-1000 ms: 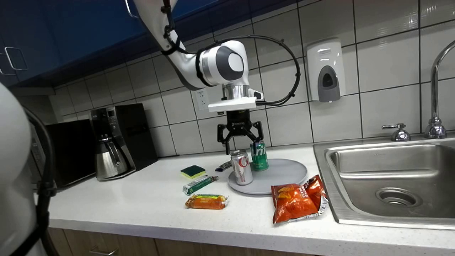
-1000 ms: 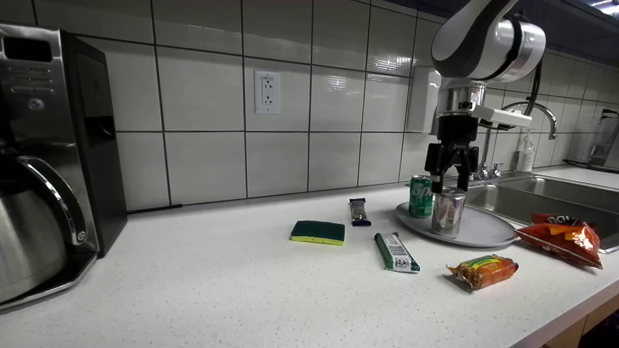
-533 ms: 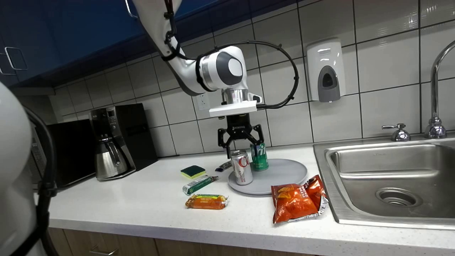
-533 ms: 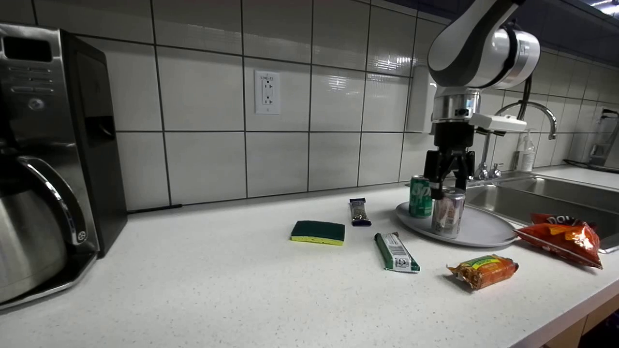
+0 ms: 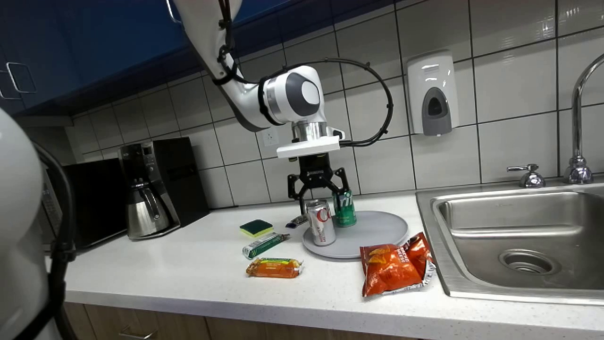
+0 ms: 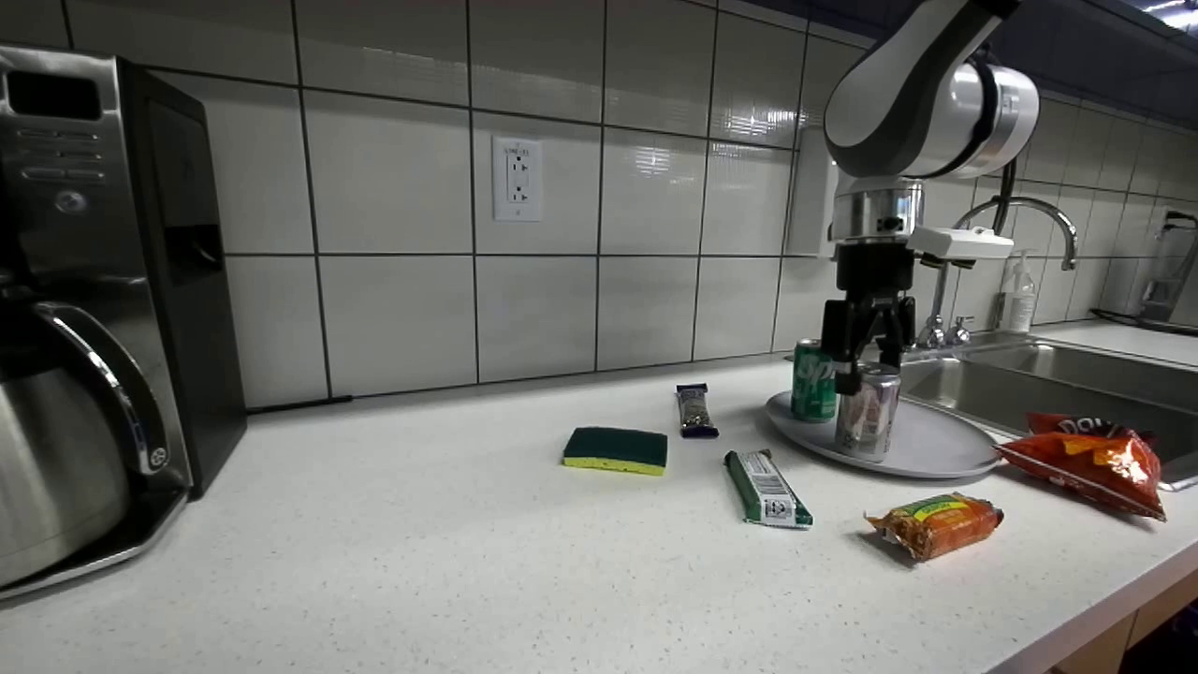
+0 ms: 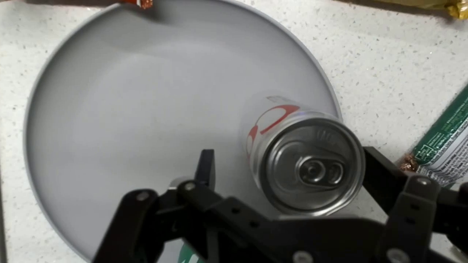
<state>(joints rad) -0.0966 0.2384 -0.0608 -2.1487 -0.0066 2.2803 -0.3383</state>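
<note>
Hanging black two-finger gripper (image 5: 321, 208) over round grey plate (image 5: 375, 236), w/ jaws spread wide apart astride top of red-lettered silver metal can (image 7: 310, 168).
See that can upright on plate nr rim; can't tell re: contact w/ gripper. Also on plate, likewise nr rim, see upright green metal can (image 6: 811, 386). Off plate, nr rim, see crinkled orange foil chip bag (image 5: 394, 268), flat green-wrapped bar (image 6: 767, 491) & orange-wrapped bar (image 5: 273, 268); farther from plate, flat green-and-yellow sponge (image 6: 615, 449).
</note>
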